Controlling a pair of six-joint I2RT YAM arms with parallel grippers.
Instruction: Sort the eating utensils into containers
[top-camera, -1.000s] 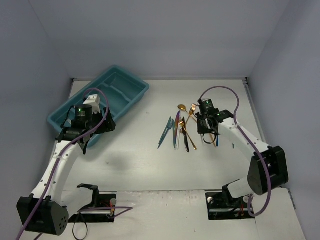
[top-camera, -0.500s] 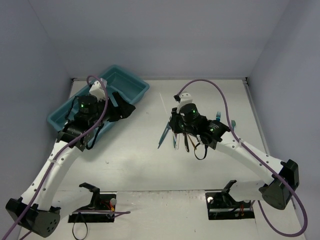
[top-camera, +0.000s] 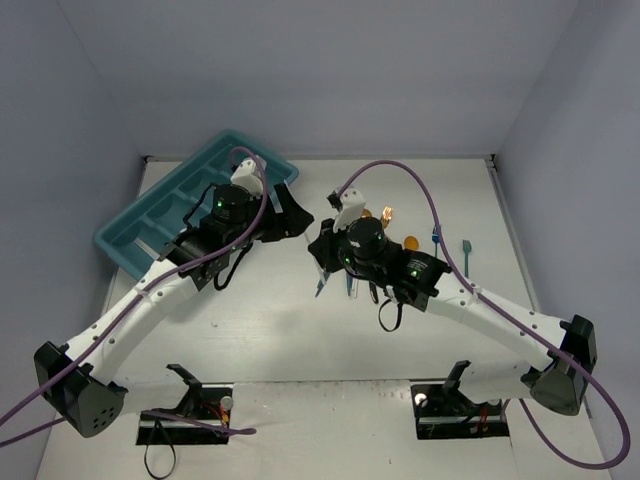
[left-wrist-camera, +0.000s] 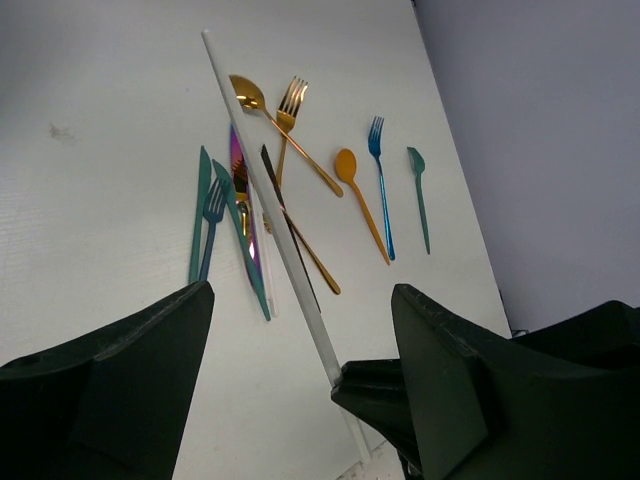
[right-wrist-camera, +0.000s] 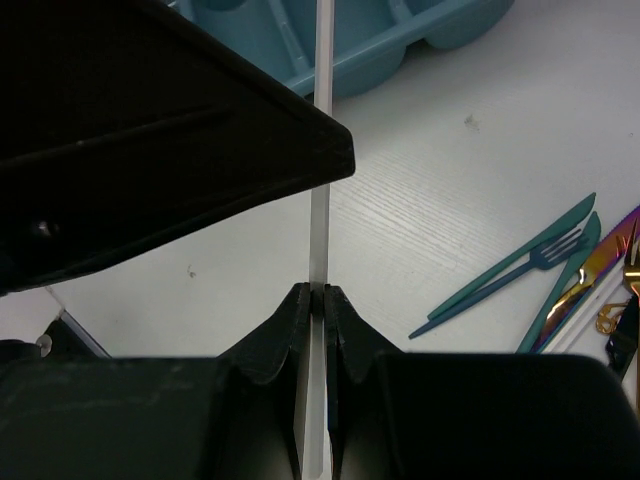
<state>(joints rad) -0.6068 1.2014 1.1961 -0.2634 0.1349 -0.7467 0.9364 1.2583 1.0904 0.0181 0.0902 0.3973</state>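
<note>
The right claw (right-wrist-camera: 318, 292) is pinched tight on a long thin white rod (right-wrist-camera: 320, 235), gripping its lower end; the left claw (left-wrist-camera: 300, 290) stands wide, its two black fingers (left-wrist-camera: 150, 350) on either side of the rod and apart from it in the left wrist view; from above, both claws meet just right of the teal-blue plastic cutlery tray (top-camera: 150, 215), over the white table (top-camera: 270, 330). The loose utensils lie further right of the tray, well apart from it: a teal knife (left-wrist-camera: 202, 200) and teal fork (left-wrist-camera: 214, 205) nearest it, then an iridescent purple knife (left-wrist-camera: 238, 165) and a slim black piece (left-wrist-camera: 270, 165), a copper-gold spoon (left-wrist-camera: 247, 92) crossing a copper-gold fork (left-wrist-camera: 291, 98), a second gold spoon (left-wrist-camera: 346, 165), a blue fork (left-wrist-camera: 377, 135), and a small teal spoon (left-wrist-camera: 416, 160) farthest away.
</note>
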